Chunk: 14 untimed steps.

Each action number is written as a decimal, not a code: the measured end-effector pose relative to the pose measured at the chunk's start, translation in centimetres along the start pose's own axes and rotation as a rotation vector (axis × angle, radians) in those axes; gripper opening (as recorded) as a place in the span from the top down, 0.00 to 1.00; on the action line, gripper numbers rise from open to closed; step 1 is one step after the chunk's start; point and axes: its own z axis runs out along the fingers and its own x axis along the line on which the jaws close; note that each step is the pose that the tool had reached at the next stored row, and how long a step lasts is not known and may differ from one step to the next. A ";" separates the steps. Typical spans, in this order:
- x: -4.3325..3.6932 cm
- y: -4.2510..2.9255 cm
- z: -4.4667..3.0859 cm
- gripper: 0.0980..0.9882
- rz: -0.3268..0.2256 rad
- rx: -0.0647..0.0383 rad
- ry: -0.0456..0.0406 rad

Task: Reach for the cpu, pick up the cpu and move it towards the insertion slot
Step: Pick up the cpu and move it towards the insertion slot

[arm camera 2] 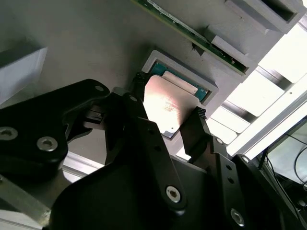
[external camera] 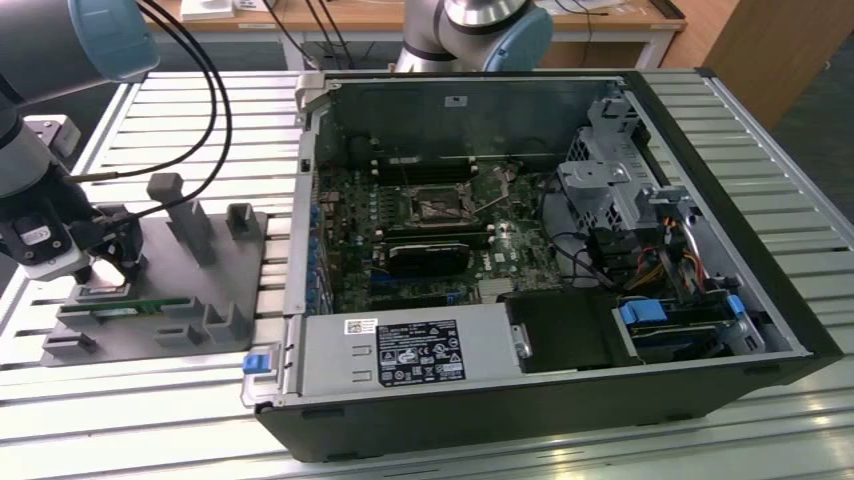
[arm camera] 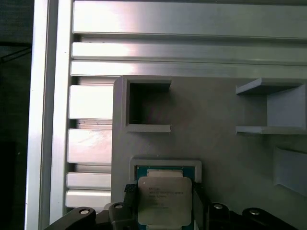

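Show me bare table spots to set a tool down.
Free: slatted table between the grey fixture and the exterior view's lower edge, and the strip at the exterior view's right of the computer case. Crowded: around the gripper gripping the cpu.

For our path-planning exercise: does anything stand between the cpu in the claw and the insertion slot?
Yes. The cpu is held in the claw over the grey fixture. Its upright posts and the computer case's wall stand between it and the insertion slot.

The cpu [arm camera 2: 168, 108] between fingers [arm camera 2: 202, 132], over fixture [arm camera 2: 96, 43]
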 end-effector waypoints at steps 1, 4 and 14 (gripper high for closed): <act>0.00 0.00 0.00 0.50 0.000 0.000 0.0000; -0.01 0.01 -0.03 0.50 0.000 0.000 -0.0006; 0.00 0.06 -1.51 0.50 0.000 0.000 -0.0005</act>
